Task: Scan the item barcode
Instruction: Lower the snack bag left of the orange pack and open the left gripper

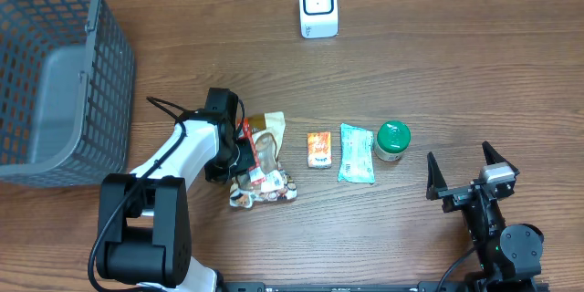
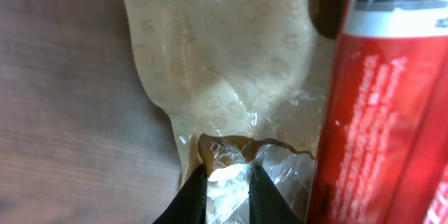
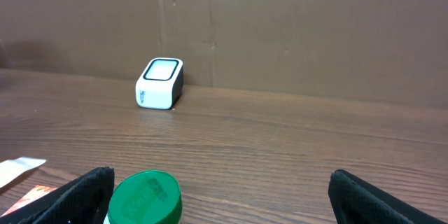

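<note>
The item is a clear plastic snack bag (image 1: 265, 162) with brown and red print, lying left of the table's middle. My left gripper (image 1: 239, 152) is at the bag's left edge. In the left wrist view its jaws stand narrow, shut on a fold of the bag's clear film (image 2: 228, 182), with the bag's red printed side to the right. The white barcode scanner (image 1: 318, 6) stands at the far side of the table, also seen as the scanner (image 3: 159, 83) from the right wrist. My right gripper (image 1: 465, 175) rests open at the near right, holding nothing.
A grey mesh basket (image 1: 55, 73) fills the far left corner. A small orange packet (image 1: 318, 149), a teal packet (image 1: 357, 152) and a green-lidded jar (image 1: 393, 140) lie in a row right of the bag. The green lid (image 3: 145, 199) sits by my right gripper's left finger.
</note>
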